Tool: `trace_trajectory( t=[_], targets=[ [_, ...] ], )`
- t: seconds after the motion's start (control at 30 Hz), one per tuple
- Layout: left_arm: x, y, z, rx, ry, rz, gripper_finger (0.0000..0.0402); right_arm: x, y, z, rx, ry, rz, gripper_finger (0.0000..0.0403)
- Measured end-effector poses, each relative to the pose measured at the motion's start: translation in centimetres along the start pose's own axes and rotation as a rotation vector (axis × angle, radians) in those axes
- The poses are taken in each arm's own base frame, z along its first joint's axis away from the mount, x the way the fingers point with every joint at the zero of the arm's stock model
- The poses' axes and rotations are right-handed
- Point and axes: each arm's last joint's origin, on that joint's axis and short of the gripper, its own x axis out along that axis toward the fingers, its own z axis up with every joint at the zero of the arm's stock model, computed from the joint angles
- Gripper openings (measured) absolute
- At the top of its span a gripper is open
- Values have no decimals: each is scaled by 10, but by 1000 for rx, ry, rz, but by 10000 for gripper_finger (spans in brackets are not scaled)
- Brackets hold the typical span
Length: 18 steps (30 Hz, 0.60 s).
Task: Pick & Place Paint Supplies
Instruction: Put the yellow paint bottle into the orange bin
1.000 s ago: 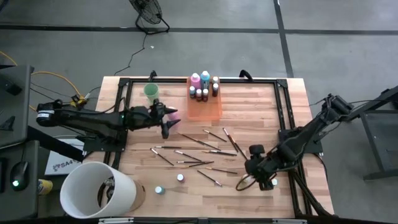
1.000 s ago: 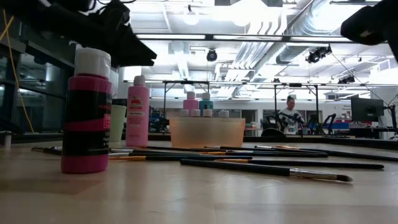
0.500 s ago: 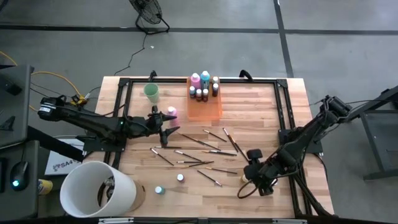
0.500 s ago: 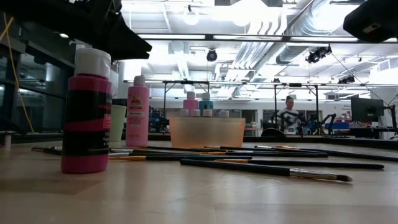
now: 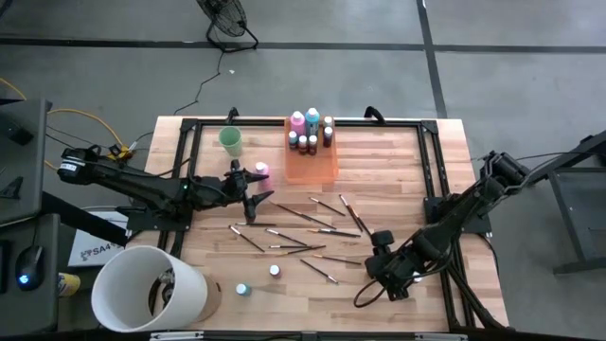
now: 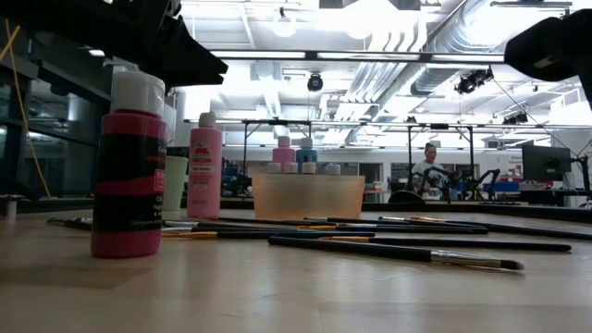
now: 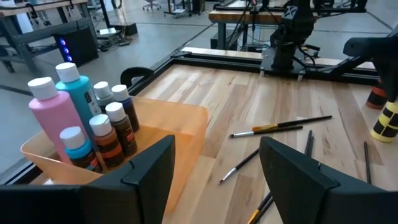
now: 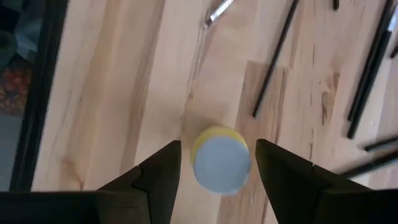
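I have the right end effector [image 8: 214,165] spread wide and hanging directly over a small yellow bottle with a pale cap [image 8: 221,159], which stands upright on the tabletop [image 5: 398,161] near its front right corner; the cap sits between my fingers, slightly nearer one than the other; I judge I should centre it first, descend straight, then close gently so it doesn't tip. Brushes [image 5: 312,220] lie scattered mid-tabletop, and other bottles already stand in the orange tray [image 7: 186,127]. The left end effector [image 7: 214,165] is spread too, empty, hovering beside a pink bottle [image 5: 262,170] near the tray.
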Motion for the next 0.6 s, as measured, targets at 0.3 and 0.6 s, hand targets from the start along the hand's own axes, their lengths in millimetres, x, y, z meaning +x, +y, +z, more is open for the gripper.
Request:
trace_trajectory(
  t=[0.3,0.6],
  targets=[
    [0,0,1,4,-12,0,228,0,0,0,3,-6,-6,183],
    [0,0,1,4,-12,0,228,0,0,0,3,4,8,114]
  ],
)
